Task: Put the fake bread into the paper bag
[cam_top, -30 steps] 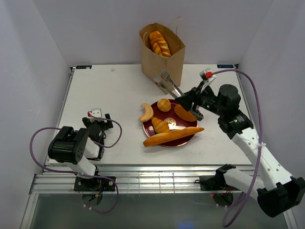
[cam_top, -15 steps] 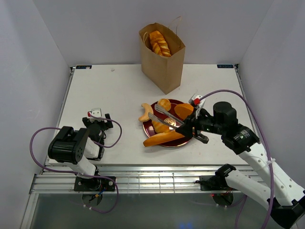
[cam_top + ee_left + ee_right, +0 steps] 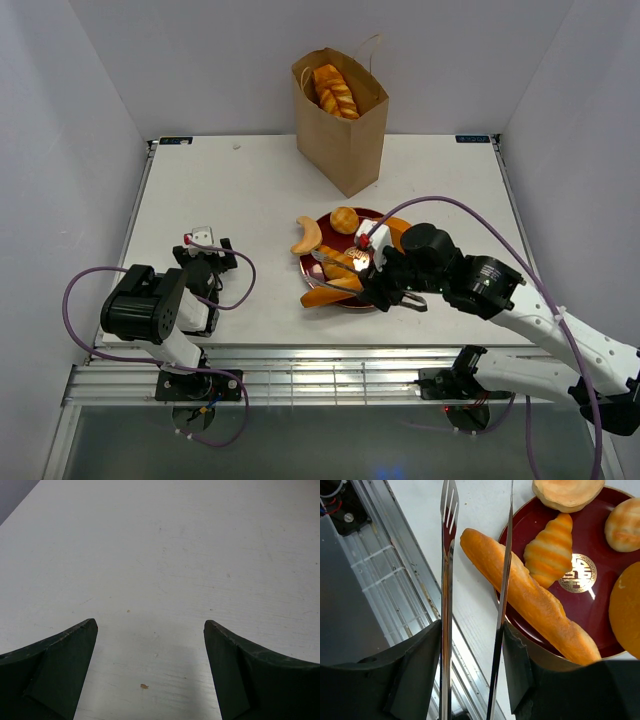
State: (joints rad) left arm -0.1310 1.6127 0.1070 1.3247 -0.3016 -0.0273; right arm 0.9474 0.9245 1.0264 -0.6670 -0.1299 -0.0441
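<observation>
The paper bag stands upright at twelve o'clock on the table, and only one piece, a plaited loaf, shows inside its open mouth. By my count that is one done and five to go.

The dark red plate sits at about six o'clock from the bag, close to it. Along its six o'clock edge lies the baguette, its tip poking over the rim toward eight. Also on the plate are an oval loaf, a striped croissant and a round bun at twelve. A crescent roll lies on the table at the plate's ten o'clock rim.

My right gripper is clamped on metal tongs, whose arms stand apart on either side of the baguette's tip; nothing is pinched yet. I judge the baguette is next.

My left gripper is spread wide over bare table at eight o'clock, holding nothing.
</observation>
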